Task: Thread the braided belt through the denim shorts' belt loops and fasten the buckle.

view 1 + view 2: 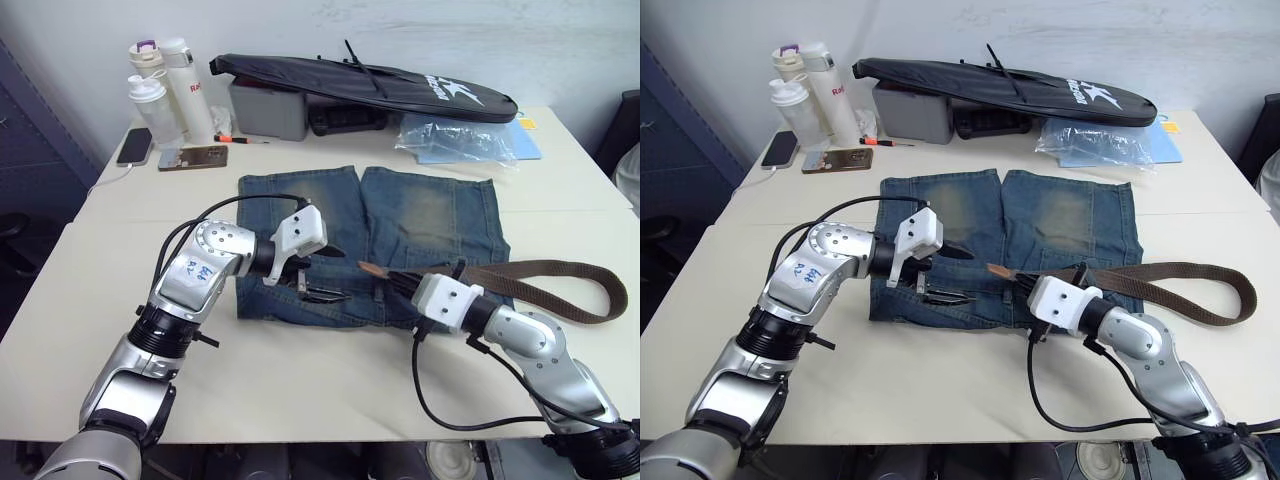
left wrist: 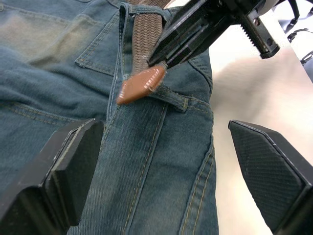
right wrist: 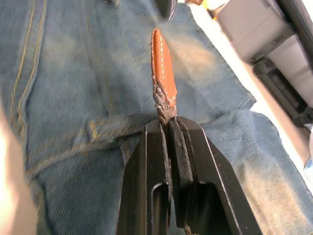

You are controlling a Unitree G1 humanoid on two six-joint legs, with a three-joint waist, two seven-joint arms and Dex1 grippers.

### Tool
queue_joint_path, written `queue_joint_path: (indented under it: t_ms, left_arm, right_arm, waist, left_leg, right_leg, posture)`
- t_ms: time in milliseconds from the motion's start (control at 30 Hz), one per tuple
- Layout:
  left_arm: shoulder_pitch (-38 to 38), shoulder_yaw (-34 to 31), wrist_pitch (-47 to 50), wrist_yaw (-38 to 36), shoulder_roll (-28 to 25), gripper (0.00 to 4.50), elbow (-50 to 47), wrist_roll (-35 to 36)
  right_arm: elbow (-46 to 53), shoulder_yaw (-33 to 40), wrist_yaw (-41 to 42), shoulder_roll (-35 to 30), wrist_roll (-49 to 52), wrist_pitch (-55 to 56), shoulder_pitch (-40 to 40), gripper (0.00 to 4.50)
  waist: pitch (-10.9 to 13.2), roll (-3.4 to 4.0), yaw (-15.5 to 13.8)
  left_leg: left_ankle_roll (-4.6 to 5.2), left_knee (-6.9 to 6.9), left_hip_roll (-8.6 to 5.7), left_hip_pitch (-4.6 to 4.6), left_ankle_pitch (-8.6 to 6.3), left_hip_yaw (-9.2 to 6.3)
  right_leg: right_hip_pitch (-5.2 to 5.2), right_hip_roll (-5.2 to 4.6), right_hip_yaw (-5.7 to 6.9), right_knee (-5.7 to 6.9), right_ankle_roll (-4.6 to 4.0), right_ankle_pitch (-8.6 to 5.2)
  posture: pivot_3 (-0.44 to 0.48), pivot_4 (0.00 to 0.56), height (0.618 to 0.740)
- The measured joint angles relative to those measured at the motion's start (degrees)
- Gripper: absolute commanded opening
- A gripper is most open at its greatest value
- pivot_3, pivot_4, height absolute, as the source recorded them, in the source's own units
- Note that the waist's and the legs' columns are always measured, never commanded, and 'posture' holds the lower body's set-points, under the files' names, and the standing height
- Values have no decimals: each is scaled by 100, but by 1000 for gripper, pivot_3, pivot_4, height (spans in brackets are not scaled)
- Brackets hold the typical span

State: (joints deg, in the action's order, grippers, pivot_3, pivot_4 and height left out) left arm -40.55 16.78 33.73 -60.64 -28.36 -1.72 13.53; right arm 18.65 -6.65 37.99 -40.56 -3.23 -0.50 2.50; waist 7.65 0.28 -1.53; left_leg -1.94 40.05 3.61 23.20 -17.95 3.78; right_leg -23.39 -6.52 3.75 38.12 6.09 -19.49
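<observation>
The denim shorts (image 1: 400, 240) are laid flat on the white tabletop (image 1: 300, 390), with the waistband toward the robot and the two legs pointing away toward the wall. The braided belt (image 1: 560, 290) is draped across the right side of the shorts, its dark-brown woven strap looping out over the bare tabletop to the right and running back in along the waistband. The right end effector (image 3: 170, 128) is seen clamped tight on the braided belt just behind its tan leather tip (image 3: 163, 63), which is held above the denim near the middle of the waistband and points toward the left arm. In the left wrist view, the tip is seen lying just beside a belt loop (image 2: 171, 95); whether it has entered the loop cannot be told. The left end effector (image 2: 166, 171) is held over the waistband on the left half of the shorts, its two black fingers (image 2: 73, 166) spread wide apart with nothing between them but denim below. The buckle cannot be made out. At the far edge of the tabletop, a long black bag (image 1: 370, 85) is laid over a grey case (image 1: 268, 108), with drink bottles (image 1: 165, 90) and two phones (image 1: 170, 152) to the left and a clear plastic bag (image 1: 455, 135) to the right.
</observation>
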Motion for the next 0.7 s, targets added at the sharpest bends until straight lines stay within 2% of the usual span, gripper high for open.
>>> queue_joint_path:
  t_ms: [67, 267, 400, 500, 567, 700]
  left_arm:
    - [49, 1, 8, 0, -3, 4500, -1, 0]
    - [58, 5, 8, -23, 6, 4500, -15, 0]
    - [57, 5, 0, -46, 10, 4500, 2, -2]
    - [57, 7, -9, -64, 29, 4500, 14, -2]
    - [57, 9, -23, -76, 49, 4500, 15, -3]
    - [57, 14, -38, -81, 68, 4500, 15, -6]
  right_arm:
    - [-56, 35, 80, -55, 23, 2, -128, 1488]
    - [382, 640, 293, -183, 541, -581, -634, 4463]
    - [1130, 1169, 270, 106, 1756, -2011, -1226, 4463]
    - [1542, 1704, -210, 674, 3136, -3415, -1286, 4463]
    - [1585, 2213, -915, 1201, 4590, -4314, -1080, 4463]
    - [1484, 2700, -2451, 1643, 7338, -5048, -806, 4463]
  waist:
    - [1, -1, 7]
    - [1, -1, -6]
    - [0, -3, -8]
    - [-1, -2, 2]
    - [-2, -5, 15]
    - [-4, -1, 1]
  left_leg:
    - [0, 1, 0, 1, 0, 0]
    - [0, 1, 3, -1, 0, -3]
    - [1, 2, 5, -1, -1, -6]
    - [12, 7, 6, -2, -7, -7]
    - [25, 12, 9, -3, -14, -8]
    - [30, 11, 9, -1, -17, -14]
  right_leg:
    - [-1, 0, -1, 1, 0, 0]
    - [-2, 1, 1, 11, -3, -2]
    - [0, 1, 1, 15, -5, -3]
    - [0, 0, -1, 23, -10, -5]
    - [-1, 0, -2, 34, -21, -11]
    - [-9, 0, 2, 52, -42, -22]
  posture:
    - [0, 150, 642]
    - [0, 150, 642]
    - [0, 150, 642]
    - [0, 150, 642]
    - [0, 150, 642]
    - [0, 150, 642]
